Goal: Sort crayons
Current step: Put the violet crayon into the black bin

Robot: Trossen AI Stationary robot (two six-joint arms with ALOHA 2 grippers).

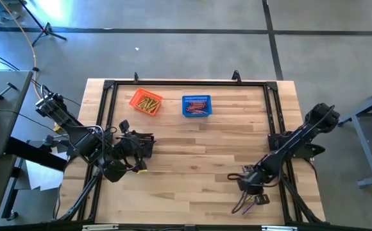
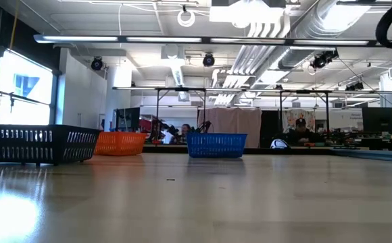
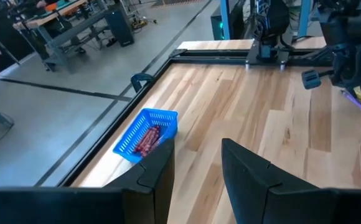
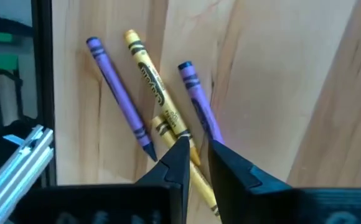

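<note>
four crayons (image 4: 149,93) lie loose on the desk (image 1: 199,160) near its right front corner, light, stiff, waxy-slick; right hand (image 4: 196,155), fingers narrowly parted, should pinch one mid-shaft.

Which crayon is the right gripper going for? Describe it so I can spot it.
On the wooden table, near its front right corner, four loose crayons lie under the right gripper. The target looks like a yellow paper-wrapped crayon, lying between two purple crayons; one other is yellow too.
</note>
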